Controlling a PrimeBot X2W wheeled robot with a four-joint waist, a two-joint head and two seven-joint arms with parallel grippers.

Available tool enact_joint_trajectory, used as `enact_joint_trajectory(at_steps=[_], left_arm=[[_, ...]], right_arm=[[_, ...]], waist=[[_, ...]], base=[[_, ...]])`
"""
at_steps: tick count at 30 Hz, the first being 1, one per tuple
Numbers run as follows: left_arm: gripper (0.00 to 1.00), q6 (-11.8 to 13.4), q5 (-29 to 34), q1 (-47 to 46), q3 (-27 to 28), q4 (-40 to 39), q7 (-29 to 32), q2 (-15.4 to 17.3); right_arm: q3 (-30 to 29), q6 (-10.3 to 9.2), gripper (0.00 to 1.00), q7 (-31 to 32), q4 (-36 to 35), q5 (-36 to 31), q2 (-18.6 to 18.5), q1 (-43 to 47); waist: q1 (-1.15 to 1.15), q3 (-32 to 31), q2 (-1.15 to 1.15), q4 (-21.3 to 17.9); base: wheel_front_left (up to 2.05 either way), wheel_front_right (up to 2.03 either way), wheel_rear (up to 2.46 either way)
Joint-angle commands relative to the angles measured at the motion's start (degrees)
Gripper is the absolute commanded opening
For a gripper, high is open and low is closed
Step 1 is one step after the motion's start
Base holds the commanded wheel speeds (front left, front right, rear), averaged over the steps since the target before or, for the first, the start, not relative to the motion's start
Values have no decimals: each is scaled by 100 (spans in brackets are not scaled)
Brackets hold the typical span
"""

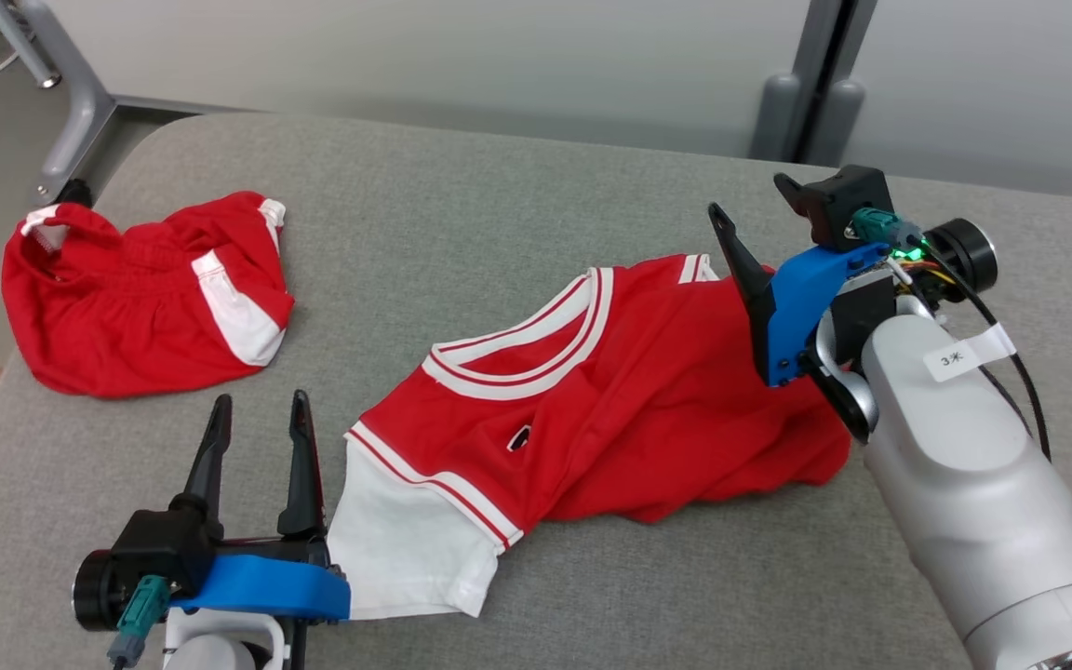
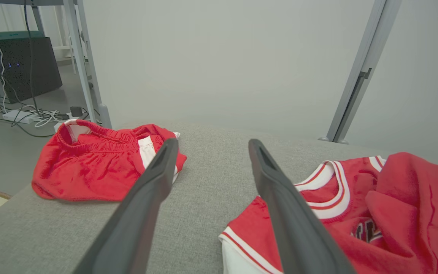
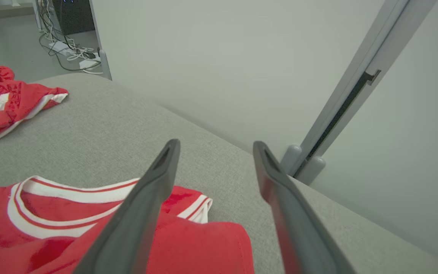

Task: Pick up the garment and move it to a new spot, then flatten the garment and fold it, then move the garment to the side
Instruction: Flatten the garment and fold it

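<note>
Pointing away from the robot at the near edge of the grey padded table (image 1: 462, 186), the left gripper (image 1: 261, 398) has its two dark fingers spread wide, with nothing between them. Just beside it on the right lies the white sleeve (image 1: 406, 549) of a red jersey (image 1: 610, 400). The jersey is rumpled and sprawls across the middle of the table, its white-and-red striped collar (image 1: 536, 344) turned towards the left. The left wrist view shows the same open fingers (image 2: 146, 198) over bare grey cloth, with the jersey (image 2: 394, 198) on their right.

Farther back, the right gripper (image 1: 748, 195) stands at the jersey's right end. Its fingers are also spread apart and empty, and their tips rise over the table beyond the cloth. In the right wrist view, red fabric (image 3: 203, 243) bunches beneath the fingers (image 3: 143, 213); whether they touch it cannot be told.

A pair of red shorts (image 1: 136, 298) with white side panels lies crumpled at the table's far left corner, well apart from the jersey. Beyond the table are a pale wall, a grey metal frame leg (image 1: 71, 121) and an upright post (image 1: 820, 74).
</note>
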Motion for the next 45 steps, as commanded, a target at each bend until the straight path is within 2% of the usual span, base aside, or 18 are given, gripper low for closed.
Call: enact_joint_trajectory(at_steps=[1,10,18,19,20,26,33,40,45], left_arm=[[100,33,-57,-112,-49,9,-18,-10],[100,153,-249,-259,-363,66,-18,-12],[100,213,-294,-285,-480,106,-18,-13],[100,215,-301,-292,-484,111,-18,-13],[100,216,-305,-298,-488,117,-17,-13],[100,210,-288,-243,-408,177,-17,-12],[100,175,-217,26,-220,181,-17,-13],[100,155,-163,187,-121,165,-17,-12],[100,172,-147,361,-33,143,-17,-12]], right_arm=[[10,2,100,117,246,-20,-76,-119],[113,2,100,770,1872,-50,-228,-329],[371,4,100,1229,2410,132,-109,-37],[405,5,39,1229,2425,158,-96,-23],[440,6,0,1170,2429,189,-80,-20],[468,2,0,136,2137,306,-231,-316],[371,2,0,-1013,2022,326,-357,-424],[272,2,0,-1274,1567,431,-437,-20],[136,2,0,-1282,260,539,-449,934]], waist=[[-1,157,0,176],[-1,311,0,410],[-1,267,0,398],[-1,266,0,400],[-1,261,0,401],[-1,154,0,288],[-1,-184,0,-113],[-1,-424,0,-452],[-1,-601,0,-766]], base=[[0,0,0],[0,0,0],[0,0,0],[0,0,0],[0,0,0],[0,0,0],[0,0,0],[0,0,0],[0,0,0]])
